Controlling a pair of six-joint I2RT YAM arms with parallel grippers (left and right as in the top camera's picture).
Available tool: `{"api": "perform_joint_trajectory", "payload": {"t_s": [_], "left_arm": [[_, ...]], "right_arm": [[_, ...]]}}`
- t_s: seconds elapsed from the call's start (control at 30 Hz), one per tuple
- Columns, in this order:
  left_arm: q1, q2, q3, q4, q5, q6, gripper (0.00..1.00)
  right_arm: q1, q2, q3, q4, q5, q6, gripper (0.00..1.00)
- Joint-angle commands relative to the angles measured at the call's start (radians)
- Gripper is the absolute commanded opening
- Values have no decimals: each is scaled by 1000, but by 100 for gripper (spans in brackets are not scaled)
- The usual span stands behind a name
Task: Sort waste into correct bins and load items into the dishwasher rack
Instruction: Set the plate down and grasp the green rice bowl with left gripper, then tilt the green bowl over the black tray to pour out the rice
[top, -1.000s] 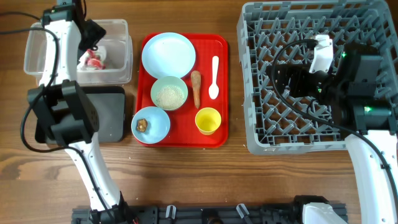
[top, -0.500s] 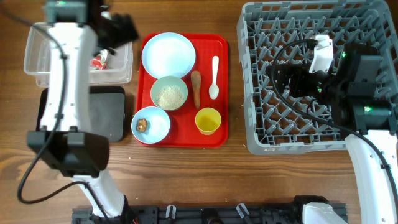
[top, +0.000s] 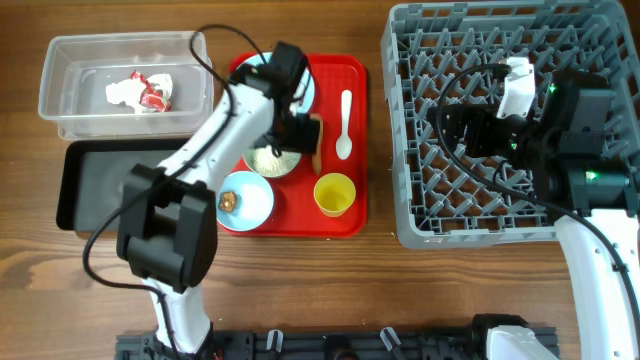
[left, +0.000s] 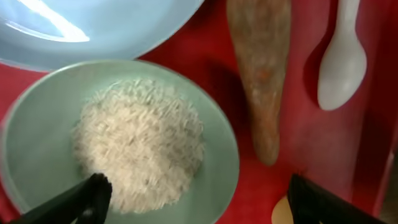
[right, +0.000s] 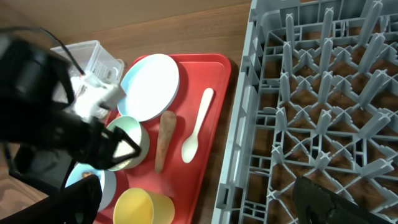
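Overhead. We note the red tray (top: 352, 72) mid-table and the dishwasher rack (top: 392, 140) just right of it, with a thin strip of bare wood between their edges. Far left, the clear tub (top: 48, 100) holds the wrapper (top: 140, 92). The black tub (top: 90, 195) lies just near of it. The left arm (top: 225, 125) crosses the tray's far-left part, and the left gripper (top: 300, 133) hangs over the right rim of the rice bowl (top: 275, 176), beside the carrot (top: 317, 160). The spoon (top: 345, 125) lies right of the carrot with open red around it. The yellow cup (top: 334, 194) stands near right. The second bowl (top: 255, 205), holding the brown scrap (top: 229, 200), sits near left, close to the tray lip. The right gripper (top: 455, 130) is above the rack's pegs, left of centre. Left wrist. The jaws are spread wide and hold nothing, with the bowl's right rim and the carrot's near tip between them. The rice (left: 140, 143) is heaped mid-bowl, and the plate (left: 93, 25) borders the bowl's far side. We cannot tell whether the fingers touch anything. Right wrist. The fingers stand far apart, gripping nothing, and the rack's left wall runs just right of the tray edge.
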Motion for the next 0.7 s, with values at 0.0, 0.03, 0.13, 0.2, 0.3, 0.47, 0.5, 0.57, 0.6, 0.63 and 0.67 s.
{"api": "perform_joint_trajectory", "payload": {"t_s": [0.0,0.03,0.13,0.2,0.3,0.47,0.5,0.57,0.6,0.63,0.67], "left_arm": [[-16,-1,-85,94,9,16,83],[-18,-1,-100,113,9,12,79],[-18,-1,-135,153,9,5,61],[-18,-1,-148,167,9,5,55],[-18,-1,-167,189,9,5,49],[-18,-1,-175,197,9,-22,27],[-18,-1,-175,197,9,-33,24],[-18,-1,-175,196,9,-56,15],[-18,-1,-175,196,9,-56,7],[-18,-2,-175,196,9,-71,4],[-18,-2,-175,196,10,-80,4]], "right_arm": [[7,6,21,-5,-16,10,100],[7,6,21,-6,-16,10,100],[7,6,21,-8,-17,10,100],[7,6,21,-8,-16,10,100],[7,6,21,-8,-16,10,100],[7,6,21,-8,-16,10,100],[7,6,21,-8,-16,10,100],[7,6,21,-9,-17,10,99],[7,6,21,-9,-16,10,100],[7,6,21,-9,-16,10,100],[7,6,21,-9,-16,10,99]]}}
